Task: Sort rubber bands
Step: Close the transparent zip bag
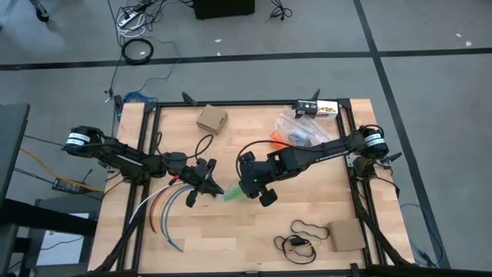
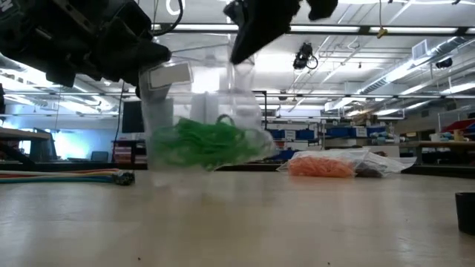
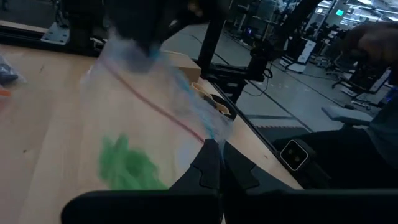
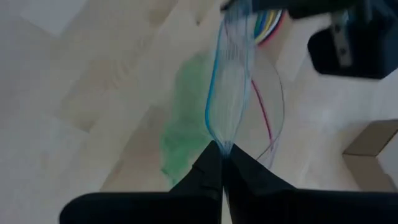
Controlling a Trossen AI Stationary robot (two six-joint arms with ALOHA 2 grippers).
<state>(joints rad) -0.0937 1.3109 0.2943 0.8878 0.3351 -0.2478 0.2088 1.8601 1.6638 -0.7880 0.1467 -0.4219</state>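
A clear zip bag (image 2: 200, 104) hangs between my two grippers near the table's middle. A heap of bright green rubber bands (image 2: 208, 141) lies in its bottom (image 1: 233, 195). My left gripper (image 1: 209, 183) is shut on one end of the bag's top edge. My right gripper (image 1: 247, 187) is shut on the other end. Whether the bag's bottom rests on the table (image 2: 237, 215), I cannot tell. Orange rubber bands (image 2: 320, 166) and dark ones lie in other clear bags (image 1: 296, 135) at the back right. My left gripper (image 3: 214, 152) pinches the bag's zip edge (image 3: 208, 134) between its two shut fingers, coming nearly level from the table's left. The bag hangs below and stretches away toward the other gripper. My right gripper (image 4: 222, 152) pinches the blue-lined zip edge (image 4: 221, 134) at its end between its two shut fingers, slanting down from the table's right. The edge runs away from the fingers toward the left gripper, and the green heap hangs below it.
Coloured cables (image 1: 165, 208) curve on the table at the near left. A cardboard box (image 1: 211, 119) stands at the back. Another box (image 1: 346, 235) and a black cord loop (image 1: 304, 238) lie at the near right.
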